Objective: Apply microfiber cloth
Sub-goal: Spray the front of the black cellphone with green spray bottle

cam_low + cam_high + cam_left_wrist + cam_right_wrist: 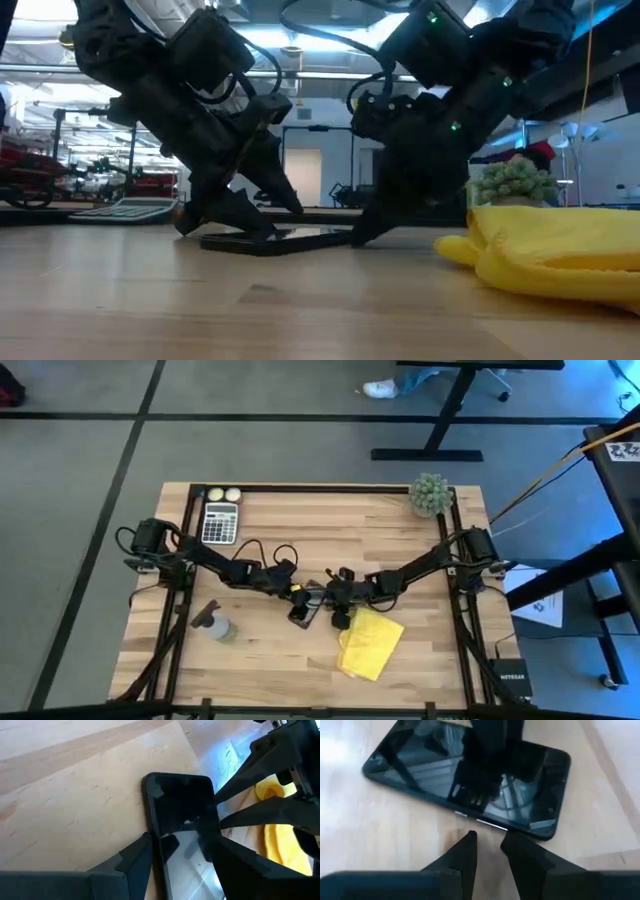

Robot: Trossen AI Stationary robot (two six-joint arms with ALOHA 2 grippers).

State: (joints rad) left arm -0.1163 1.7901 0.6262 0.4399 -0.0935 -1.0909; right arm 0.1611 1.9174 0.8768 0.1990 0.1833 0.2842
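Note:
A black smartphone (304, 606) lies flat, screen up, on the wooden table (300, 550) at its middle. My left gripper (182, 865) comes from the table's left and is shut on the smartphone (182, 825). My right gripper (487, 842) comes from the right. It is open by a narrow gap, with nothing between its fingers, and its tips stand at the smartphone's long side (485, 822). The yellow microfiber cloth (370, 642) lies crumpled on the table just right of and nearer than the smartphone. It also shows in the low view (560, 255). No gripper touches it. My left gripper holds the smartphone by its two long sides (150, 845), pinched between its two fingers near one end. The fingers slant down from the table's left and run along the smartphone. The smartphone (280, 240) rests flat on the table. My right gripper has its fingertips (470, 840) at the smartphone's long side; whether they touch it I cannot tell.
A small grey spray bottle (215, 625) lies left of the smartphone. A calculator (220, 522) and two pale balls (224, 493) sit at the far left, and a small green plant (430, 493) at the far right. Bare wood shows along the near edge.

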